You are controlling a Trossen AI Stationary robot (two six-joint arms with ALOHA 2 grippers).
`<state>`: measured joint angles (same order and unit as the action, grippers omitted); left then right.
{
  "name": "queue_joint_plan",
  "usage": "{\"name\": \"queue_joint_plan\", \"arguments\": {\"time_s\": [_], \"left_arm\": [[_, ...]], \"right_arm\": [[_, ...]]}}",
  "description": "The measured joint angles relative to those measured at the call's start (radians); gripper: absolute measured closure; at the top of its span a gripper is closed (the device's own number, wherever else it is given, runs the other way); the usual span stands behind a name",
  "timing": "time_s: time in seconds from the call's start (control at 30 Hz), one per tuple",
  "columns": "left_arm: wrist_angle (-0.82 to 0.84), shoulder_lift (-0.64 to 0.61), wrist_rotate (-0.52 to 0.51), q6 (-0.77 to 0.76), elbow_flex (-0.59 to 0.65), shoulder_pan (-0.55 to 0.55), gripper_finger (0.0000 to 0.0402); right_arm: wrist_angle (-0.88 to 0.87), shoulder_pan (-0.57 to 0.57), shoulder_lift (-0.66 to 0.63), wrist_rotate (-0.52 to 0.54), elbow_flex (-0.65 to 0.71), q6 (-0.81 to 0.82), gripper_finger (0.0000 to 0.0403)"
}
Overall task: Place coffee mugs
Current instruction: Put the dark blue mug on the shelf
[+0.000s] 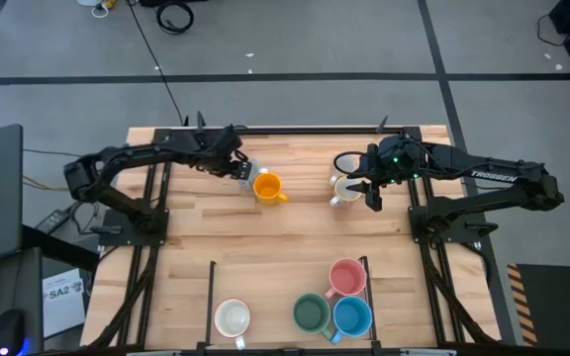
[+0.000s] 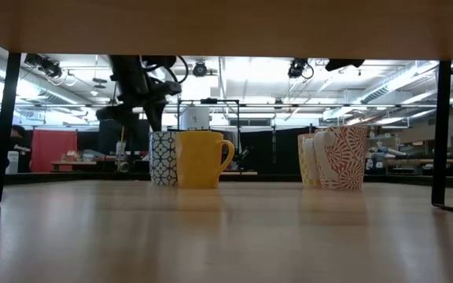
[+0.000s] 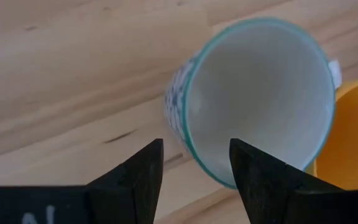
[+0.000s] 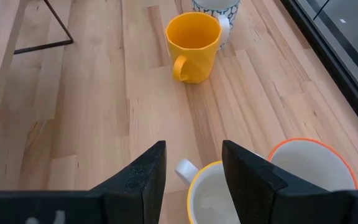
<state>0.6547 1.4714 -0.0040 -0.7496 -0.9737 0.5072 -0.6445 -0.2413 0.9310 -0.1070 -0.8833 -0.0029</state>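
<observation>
Mugs are spread over a pale, slatted wooden table [image 1: 265, 237]. At the left of the far side, the left gripper [image 1: 234, 164] hangs just above a white ceramic mug with a blue lattice pattern and teal rim [image 3: 253, 93]; its fingers are seen apart in the left wrist view, straddling nothing, with the mug's open mouth directly beyond the tips. That patterned mug stands upright, touching or nearly touching a glossy orange-yellow mug with a faceted wall [image 1: 267, 186], whose handle points toward the right arm. The left arm is plainly the nearer one to this pair; any further move here would probably be a short descent to close on the patterned mug's rim.

Further right, the right gripper [image 1: 373, 188] is held over a cream mug with a yellow rim [image 4: 215, 196], beside a white mug with an orange-red leaf print [image 2: 343, 157]. Its fingers stand apart, the cream mug's rim lying between and just past them, handle toward the orange-yellow mug. A short descent would be needed before closing.

Along the near edge, a plain cream mug [image 1: 233, 317] stands alone, well apart from a tight cluster of a dark green mug [image 1: 312, 313], a blue mug [image 1: 351, 316] and a pink mug [image 1: 345, 277].
</observation>
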Motion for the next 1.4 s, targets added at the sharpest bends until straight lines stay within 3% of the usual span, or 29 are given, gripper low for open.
{"name": "queue_joint_plan", "arguments": {"time_s": [0.3,0.67,1.03,1.4], "left_arm": [[0.002,0.036,-0.004,-0.002,0.000,-0.023,0.0222],[0.005,0.036,-0.014,-0.006,0.000,-0.022,0.0297],[0.031,0.034,-0.100,0.004,0.000,-0.021,0.0369],[0.059,-0.010,-0.145,0.042,0.000,-0.021,0.0373]], "right_arm": [[0.000,0.000,0.000,0.000,0.000,0.000,0.0240],[0.000,0.000,0.000,0.000,0.000,0.001,0.0240],[0.000,0.000,0.000,0.000,0.000,0.001,0.0241],[0.000,0.000,0.000,0.000,0.000,0.001,0.0240]]}}
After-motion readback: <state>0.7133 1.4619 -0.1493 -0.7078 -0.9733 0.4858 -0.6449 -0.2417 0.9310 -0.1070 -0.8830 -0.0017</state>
